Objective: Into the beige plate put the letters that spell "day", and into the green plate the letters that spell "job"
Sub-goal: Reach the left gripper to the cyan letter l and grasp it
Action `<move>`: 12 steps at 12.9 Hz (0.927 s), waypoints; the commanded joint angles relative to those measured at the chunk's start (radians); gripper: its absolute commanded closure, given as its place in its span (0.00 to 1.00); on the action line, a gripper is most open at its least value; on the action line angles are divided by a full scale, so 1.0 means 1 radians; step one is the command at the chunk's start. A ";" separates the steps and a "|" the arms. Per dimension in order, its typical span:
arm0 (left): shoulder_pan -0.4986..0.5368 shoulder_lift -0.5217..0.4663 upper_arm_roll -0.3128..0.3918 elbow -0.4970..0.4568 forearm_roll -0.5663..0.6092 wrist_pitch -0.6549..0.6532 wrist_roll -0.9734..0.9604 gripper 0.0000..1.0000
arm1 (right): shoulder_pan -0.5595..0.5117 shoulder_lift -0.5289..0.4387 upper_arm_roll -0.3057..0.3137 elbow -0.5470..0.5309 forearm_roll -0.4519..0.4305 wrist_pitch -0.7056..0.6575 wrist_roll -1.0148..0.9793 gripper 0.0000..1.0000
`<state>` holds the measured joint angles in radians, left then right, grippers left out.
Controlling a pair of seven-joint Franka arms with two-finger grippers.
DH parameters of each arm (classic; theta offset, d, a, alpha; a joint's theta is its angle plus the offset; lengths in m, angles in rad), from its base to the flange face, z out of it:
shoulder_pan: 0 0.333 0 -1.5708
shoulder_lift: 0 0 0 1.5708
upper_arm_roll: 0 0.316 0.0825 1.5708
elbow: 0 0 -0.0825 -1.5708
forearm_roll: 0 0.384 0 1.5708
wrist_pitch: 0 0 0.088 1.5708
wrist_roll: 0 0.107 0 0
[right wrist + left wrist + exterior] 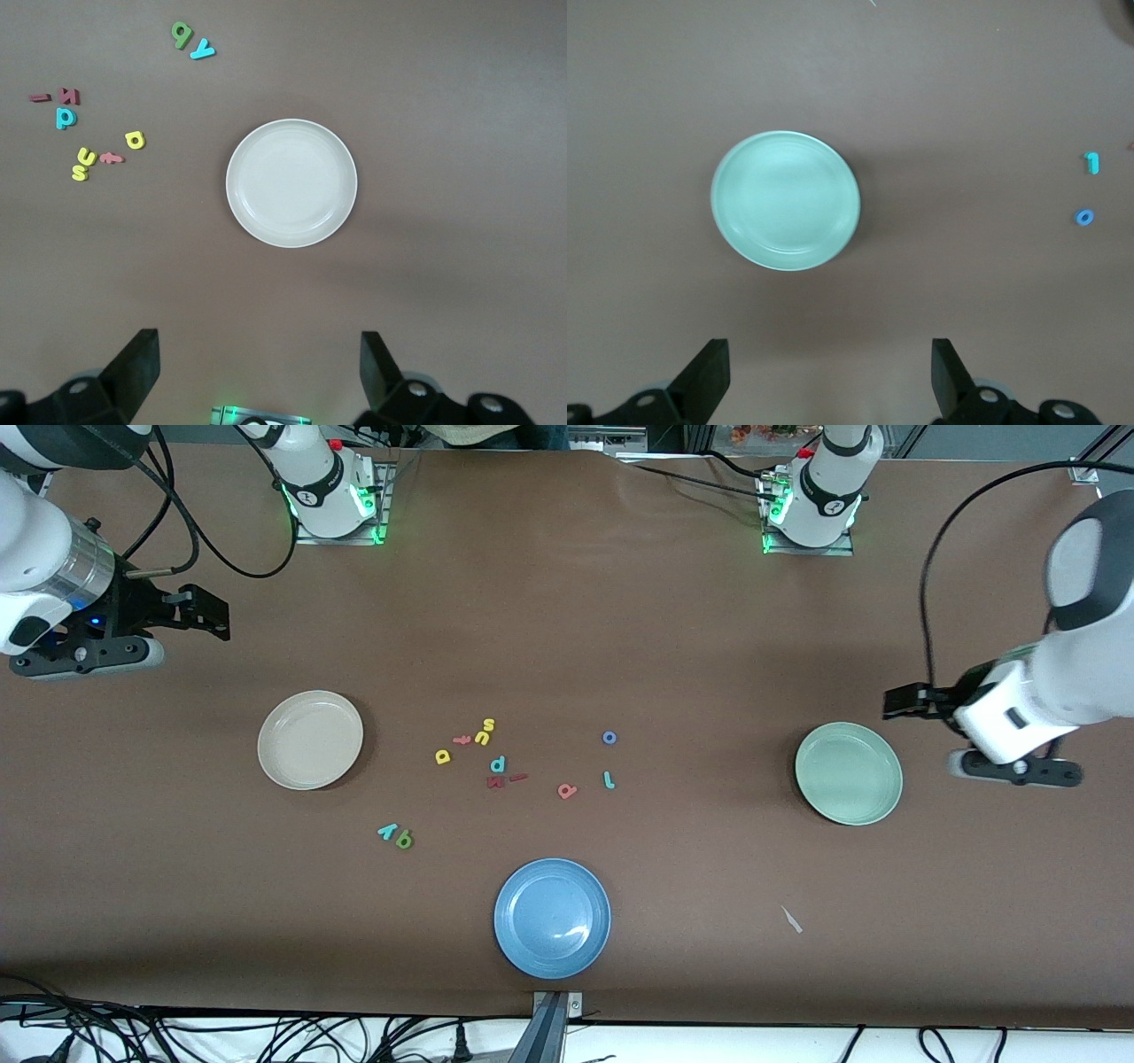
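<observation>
Only the right arm waits. The left gripper point(828, 381), fingers apart, moves beside the green plate point(849, 773); the right gripper point(257, 381), also apart, hovers near the beige plate point(310, 740). All letters lie on the table between the plates: yellow d point(443, 756), green g point(405, 839), y point(387, 831), j point(609, 779), o point(609, 737), b point(567, 790).

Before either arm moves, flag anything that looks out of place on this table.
One thing stands out: a small pale scrap lies on the brown table, between the blue plate and the green plate, nearer the front camera. It is no letter or plate. Nothing looks spilled or damaged.
</observation>
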<state>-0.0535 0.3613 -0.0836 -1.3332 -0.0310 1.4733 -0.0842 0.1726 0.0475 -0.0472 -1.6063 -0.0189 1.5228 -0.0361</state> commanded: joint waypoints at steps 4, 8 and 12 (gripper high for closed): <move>-0.170 0.054 0.008 -0.065 -0.036 0.120 -0.342 0.00 | -0.004 0.003 -0.002 0.013 0.014 -0.004 -0.007 0.00; -0.293 0.068 0.008 -0.227 -0.037 0.387 -0.640 0.00 | -0.004 0.005 -0.002 0.012 0.013 -0.004 -0.007 0.00; -0.402 0.238 0.013 -0.215 -0.017 0.631 -0.992 0.00 | -0.002 0.011 0.000 0.012 0.016 0.002 0.002 0.00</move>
<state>-0.4042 0.5206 -0.0903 -1.5673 -0.0393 2.0197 -0.9587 0.1722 0.0483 -0.0490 -1.6065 -0.0188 1.5231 -0.0361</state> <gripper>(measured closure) 0.000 0.000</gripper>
